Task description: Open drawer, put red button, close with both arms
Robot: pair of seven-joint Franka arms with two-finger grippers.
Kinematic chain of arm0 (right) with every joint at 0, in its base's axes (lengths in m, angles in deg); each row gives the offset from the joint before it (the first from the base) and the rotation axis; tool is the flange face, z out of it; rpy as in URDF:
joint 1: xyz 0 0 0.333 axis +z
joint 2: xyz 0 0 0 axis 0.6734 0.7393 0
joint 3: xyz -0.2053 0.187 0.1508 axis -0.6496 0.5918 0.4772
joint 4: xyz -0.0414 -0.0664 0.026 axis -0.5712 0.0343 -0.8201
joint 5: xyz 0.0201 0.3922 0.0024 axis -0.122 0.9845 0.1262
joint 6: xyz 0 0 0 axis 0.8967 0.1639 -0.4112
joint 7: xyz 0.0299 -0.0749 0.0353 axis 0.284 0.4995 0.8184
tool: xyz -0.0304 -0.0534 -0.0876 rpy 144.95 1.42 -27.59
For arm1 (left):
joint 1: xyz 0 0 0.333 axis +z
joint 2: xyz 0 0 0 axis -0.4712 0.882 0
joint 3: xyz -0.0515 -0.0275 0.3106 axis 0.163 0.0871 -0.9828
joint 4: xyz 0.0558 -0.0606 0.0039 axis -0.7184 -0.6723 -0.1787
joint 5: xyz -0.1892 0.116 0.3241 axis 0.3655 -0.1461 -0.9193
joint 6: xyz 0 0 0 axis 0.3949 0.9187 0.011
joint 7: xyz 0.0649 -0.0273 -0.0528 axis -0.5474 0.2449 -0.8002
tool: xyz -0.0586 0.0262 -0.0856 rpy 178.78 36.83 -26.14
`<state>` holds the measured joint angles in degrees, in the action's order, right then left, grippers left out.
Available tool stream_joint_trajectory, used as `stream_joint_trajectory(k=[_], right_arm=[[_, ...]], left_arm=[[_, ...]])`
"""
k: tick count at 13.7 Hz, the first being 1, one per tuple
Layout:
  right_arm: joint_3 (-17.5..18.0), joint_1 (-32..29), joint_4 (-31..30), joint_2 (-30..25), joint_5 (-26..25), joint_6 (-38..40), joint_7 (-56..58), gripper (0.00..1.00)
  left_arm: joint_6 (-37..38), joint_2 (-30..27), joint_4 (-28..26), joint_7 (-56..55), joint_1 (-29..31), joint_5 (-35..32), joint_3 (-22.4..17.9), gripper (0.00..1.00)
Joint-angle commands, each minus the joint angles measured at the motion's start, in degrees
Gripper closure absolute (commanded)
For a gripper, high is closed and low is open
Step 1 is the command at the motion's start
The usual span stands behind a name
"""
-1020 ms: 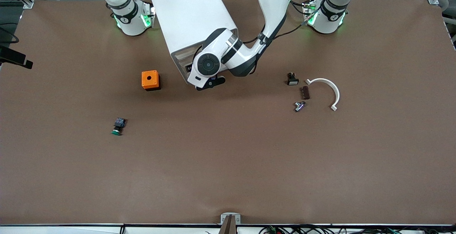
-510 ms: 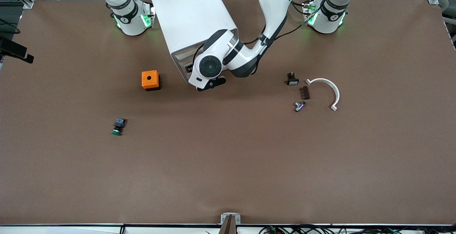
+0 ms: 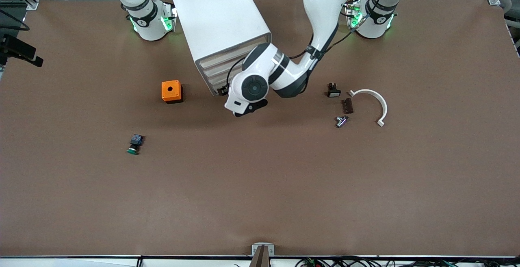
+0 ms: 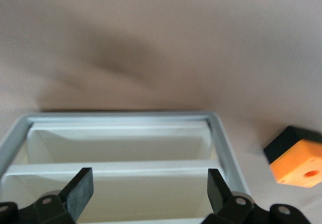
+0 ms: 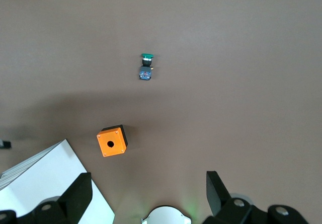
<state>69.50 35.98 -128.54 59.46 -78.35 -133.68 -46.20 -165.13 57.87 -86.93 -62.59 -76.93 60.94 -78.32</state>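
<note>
Nearest the front camera lies the green-capped push button (image 3: 133, 144), on its side toward the right arm's end of the worktop (image 3: 260, 185). The red button does not show in any view.

Toward the left arm's end you have a small cluster. A small metal part (image 3: 341, 121) is nearest. Just beside it are a dark brown block (image 3: 347, 105) and a white curved bracket (image 3: 372, 101), and a black switch with a pale face (image 3: 334, 90) lies a little farther back.

The orange box with a round hole in its top (image 3: 171, 91) stands near the white cabinet (image 3: 219, 19), on the side toward the right arm.

Your left end effector (image 4: 148, 194) is low at the cabinet's front, at the stacked drawers (image 3: 221, 68) — its fingers (image 4: 80, 190) are spread wide and hold nothing. The cabinet's pale framed front fills the space between them. I cannot tell which drawer it faces.

The right arm waits. Its end effector (image 5: 148, 196) hangs high over the worktop near its own base — fingers apart and empty, looking down on the orange box and the green-capped push button.
</note>
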Motion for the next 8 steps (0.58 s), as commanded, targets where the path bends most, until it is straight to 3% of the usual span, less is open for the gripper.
stream_joint_trajectory(k=[1,4,8], right_arm=[[-0.3,0.3,-6.5,-5.1,-0.6,-3.1,0.0,0.0],[-0.3,0.2,-9.0,-6.9,-0.5,-4.2,0.1,0.0],[-0.4,-0.2,-8.9,-7.3,-0.6,-4.1,0.1,0.0]], left_arm=[[0.1,-2.4,-0.7,-0.3,2.0,0.6,-2.0,0.0],[0.1,-4.0,-0.8,-0.3,4.0,0.3,-4.5,0.0],[0.2,-5.8,-0.9,-0.3,8.5,-3.4,-4.6,0.0]])
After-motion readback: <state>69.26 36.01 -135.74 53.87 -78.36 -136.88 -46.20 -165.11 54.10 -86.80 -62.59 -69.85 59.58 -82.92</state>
